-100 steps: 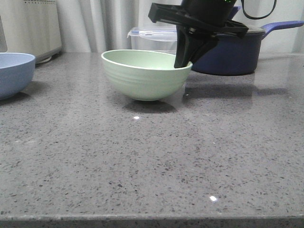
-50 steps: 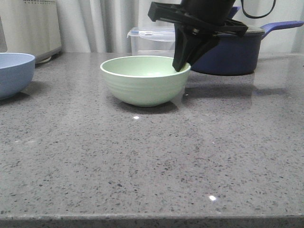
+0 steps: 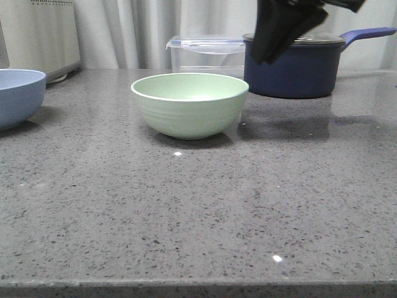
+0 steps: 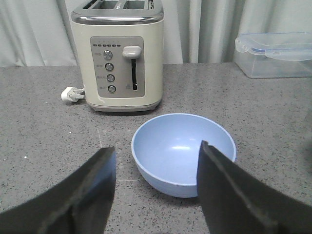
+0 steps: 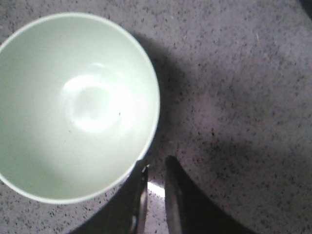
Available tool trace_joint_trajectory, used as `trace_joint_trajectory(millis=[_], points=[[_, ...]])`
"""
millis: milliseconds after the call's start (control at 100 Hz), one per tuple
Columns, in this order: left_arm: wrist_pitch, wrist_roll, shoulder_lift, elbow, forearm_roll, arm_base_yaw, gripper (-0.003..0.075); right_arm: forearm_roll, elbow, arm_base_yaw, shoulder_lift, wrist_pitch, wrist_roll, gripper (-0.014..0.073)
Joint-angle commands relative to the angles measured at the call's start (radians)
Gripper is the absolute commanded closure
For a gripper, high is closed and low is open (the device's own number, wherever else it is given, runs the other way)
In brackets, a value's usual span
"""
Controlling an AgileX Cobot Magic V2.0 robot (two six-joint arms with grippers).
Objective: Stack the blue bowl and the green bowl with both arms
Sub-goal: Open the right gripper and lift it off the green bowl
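The green bowl [image 3: 189, 105] stands upright on the grey counter, mid-table; it also shows from above in the right wrist view [image 5: 73, 102]. My right gripper [image 3: 271, 57] hangs above and to the right of it, clear of the rim, its fingers a narrow gap apart and empty [image 5: 156, 163]. The blue bowl [image 3: 18, 96] stands at the far left, cut by the frame edge. In the left wrist view the blue bowl [image 4: 183, 146] sits just ahead of my left gripper [image 4: 156, 146], which is part open and empty.
A dark navy lidded saucepan [image 3: 298, 68] and a clear lidded plastic box [image 3: 208, 53] stand behind the green bowl. A cream toaster [image 4: 119, 53] with its plug [image 4: 70, 93] stands behind the blue bowl. The counter's front edge runs along the bottom.
The right gripper set the tilted green bowl down flat, let go of its rim, and rose up and to the right. The blue bowl has not moved.
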Motion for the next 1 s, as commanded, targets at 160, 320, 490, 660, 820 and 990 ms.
trace_joint_trajectory(millis=[160,320,490,660,820,990], points=[[-0.079,-0.007,0.012,-0.033,-0.013,0.002,0.0356,0.043,0.113,-0.002,-0.089,-0.113,-0.013,0.0475],[-0.079,-0.007,0.012,-0.033,-0.013,0.002,0.0356,0.064,0.160,0.012,-0.088,-0.140,-0.019,0.0477],[-0.079,-0.007,0.012,-0.033,-0.013,0.002,0.0356,0.068,0.168,0.028,-0.084,-0.150,-0.019,0.0511],[-0.079,-0.007,0.012,-0.033,-0.013,0.002,0.0356,0.071,0.168,0.028,-0.084,-0.158,-0.019,0.0582],[-0.079,-0.007,0.012,-0.033,-0.013,0.002,0.0356,0.100,0.168,0.028,-0.075,-0.160,-0.019,0.0582],[-0.079,-0.007,0.012,-0.033,-0.013,0.002,0.0356,0.112,0.168,0.028,-0.034,-0.161,-0.019,0.0582]])
